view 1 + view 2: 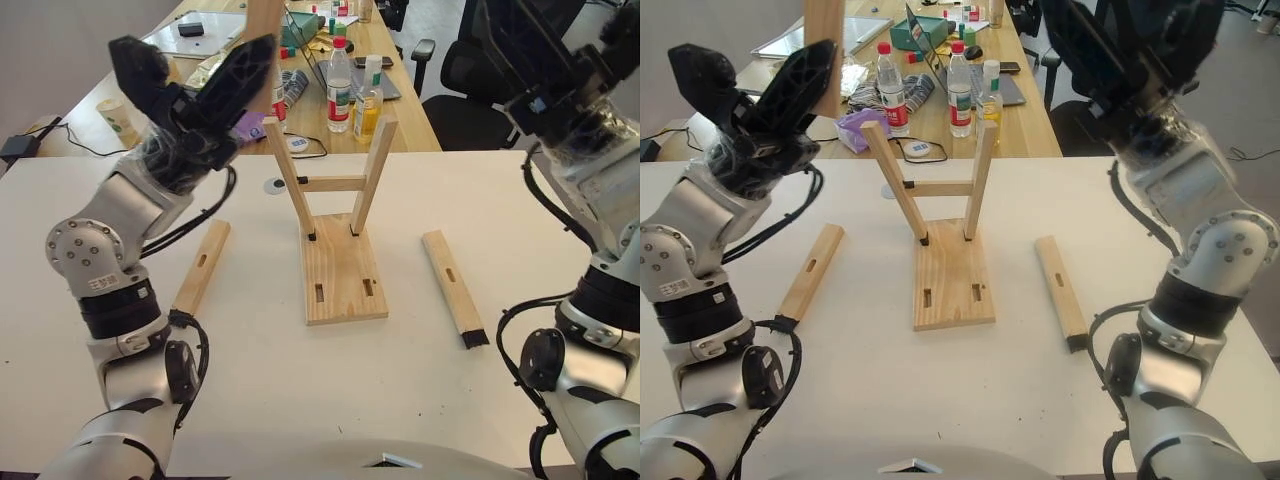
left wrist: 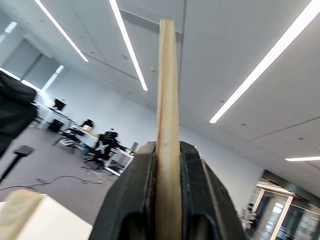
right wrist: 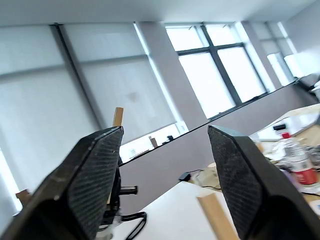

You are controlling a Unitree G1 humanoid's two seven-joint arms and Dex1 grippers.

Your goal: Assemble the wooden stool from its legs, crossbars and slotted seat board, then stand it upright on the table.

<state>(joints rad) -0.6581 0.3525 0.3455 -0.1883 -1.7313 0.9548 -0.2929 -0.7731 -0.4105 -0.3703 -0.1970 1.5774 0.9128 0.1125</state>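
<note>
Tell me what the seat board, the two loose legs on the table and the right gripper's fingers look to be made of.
Seat board: pale bare wood, grain lines showing, matte. Left loose leg and right loose leg: same light wood, unfinished-looking; the right one has a dark end cap, perhaps rubber. Right gripper's fingers: black, finely cross-hatched surface, likely plastic or rubber.

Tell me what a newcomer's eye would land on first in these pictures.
The half-built stool at the table's middle: the seat board lies flat, with two legs joined by a crossbar standing up from its far end. Then the left gripper, raised high and shut on a wooden bar, and the right gripper, raised and open. A loose leg lies flat left of the board, another leg right of it.
</note>
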